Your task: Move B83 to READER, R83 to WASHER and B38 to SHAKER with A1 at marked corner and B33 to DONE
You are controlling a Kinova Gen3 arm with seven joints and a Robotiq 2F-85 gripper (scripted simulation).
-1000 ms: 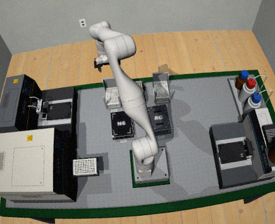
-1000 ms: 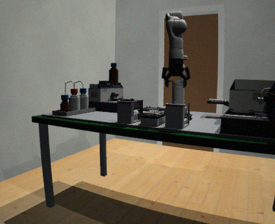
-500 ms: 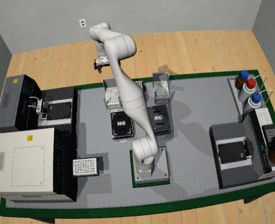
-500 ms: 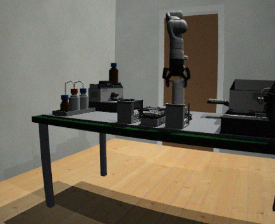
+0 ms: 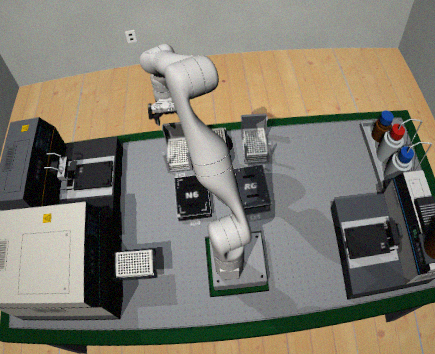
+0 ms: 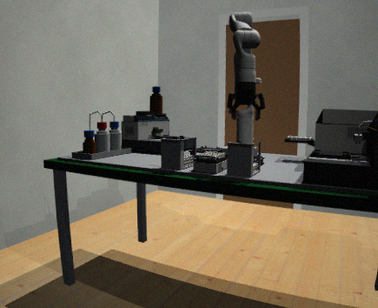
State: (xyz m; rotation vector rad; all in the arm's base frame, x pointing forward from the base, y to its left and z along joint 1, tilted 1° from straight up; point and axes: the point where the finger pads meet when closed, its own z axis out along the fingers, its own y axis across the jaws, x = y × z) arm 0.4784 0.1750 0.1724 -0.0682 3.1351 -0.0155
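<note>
I am holding the gripper (image 6: 246,105) high over the far edge of the desk (image 5: 301,310), its fingers spread as wide as they go and gripping nothing. Directly beneath it is standing a deep rack (image 6: 242,159) with a plate (image 5: 177,153) low inside; a second rack (image 5: 254,123) is sitting just to one side, also with a plate (image 5: 255,144) in it. I cannot read which rack is IN and which is DONE, so I am risking a descent into the wrong stack. Another plate (image 5: 134,263) is lying on a tray well away from the gripper, back past the arm's base (image 5: 261,280), and I am judging that to be the READER. The dark beds of the other instruments are too dim for me to make out their plates.

The rack walls are rising far above the stack, so a slightly off-centre descent is likely to be catching a finger on a wall. Going too deep could be clamping two nested plates together. The elbow is high up, well clear of N6 (image 5: 193,196) and RG (image 5: 252,188)
</note>
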